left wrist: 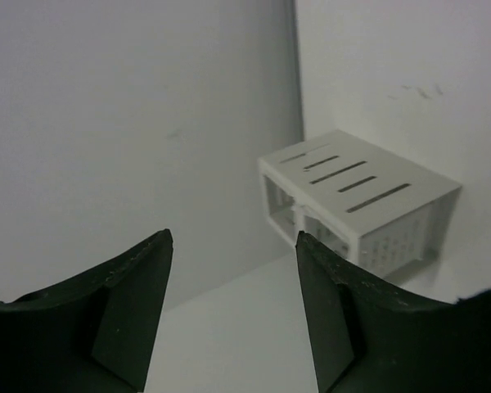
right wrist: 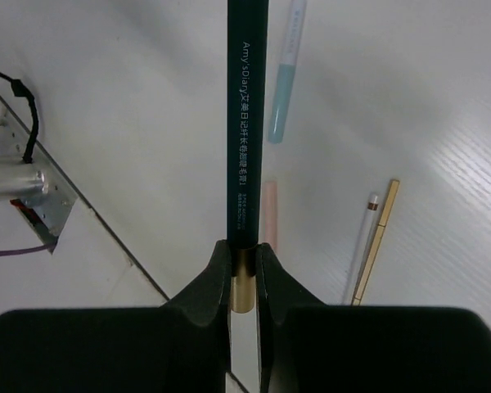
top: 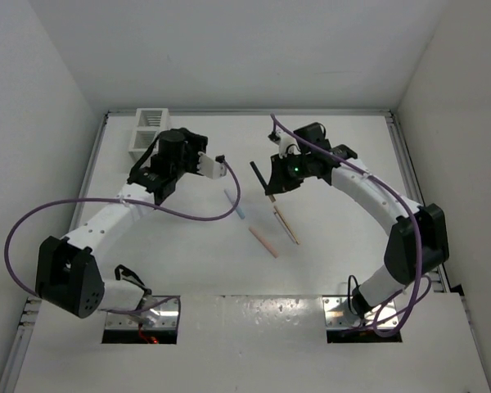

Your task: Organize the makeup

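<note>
The right gripper [right wrist: 244,274] pinches the gold end of the dark pencil [right wrist: 247,123], which juts straight out past its fingertips. On the table [right wrist: 442,123] below lie the light blue stick [right wrist: 280,98], pink stick [right wrist: 269,214], white stick [right wrist: 362,237] and gold stick [right wrist: 380,233]. The left gripper [left wrist: 233,315] is spread, facing the slatted box [left wrist: 360,205].

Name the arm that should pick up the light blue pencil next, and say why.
Left, most likely. The left gripper is open and empty, and the light blue pencil lies close by. The right gripper is shut on the dark pencil, so it is not free.
</note>
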Controlling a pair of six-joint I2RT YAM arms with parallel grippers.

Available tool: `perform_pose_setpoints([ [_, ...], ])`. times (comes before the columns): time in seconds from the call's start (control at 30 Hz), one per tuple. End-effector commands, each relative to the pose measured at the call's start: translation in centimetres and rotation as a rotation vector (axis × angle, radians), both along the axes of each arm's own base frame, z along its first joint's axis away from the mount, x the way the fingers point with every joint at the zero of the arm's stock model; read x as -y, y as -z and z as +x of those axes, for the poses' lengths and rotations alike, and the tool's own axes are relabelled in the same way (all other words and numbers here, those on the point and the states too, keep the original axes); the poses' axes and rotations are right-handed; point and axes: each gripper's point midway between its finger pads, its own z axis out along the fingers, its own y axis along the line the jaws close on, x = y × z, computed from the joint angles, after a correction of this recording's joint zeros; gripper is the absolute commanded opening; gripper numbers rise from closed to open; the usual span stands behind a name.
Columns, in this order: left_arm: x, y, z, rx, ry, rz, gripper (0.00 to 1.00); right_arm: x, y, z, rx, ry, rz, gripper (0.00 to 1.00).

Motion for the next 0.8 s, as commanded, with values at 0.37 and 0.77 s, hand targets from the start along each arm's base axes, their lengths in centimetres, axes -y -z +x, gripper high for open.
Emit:
perform_pose_setpoints([
  [0.37, 10.7, -4.0, -8.3, 0.460, 0.909, 0.506, 0.74, -2.7, -3.7, -0.5, 0.038, -0.025, 0.153, 0.00],
  [0.77, 16.3, -2.7, -11.2, 0.466, 0.999, 0.420, 0.79, -5.0, -5.3, -0.6, 0.048, -0.063, 0.239, 0.00],
])
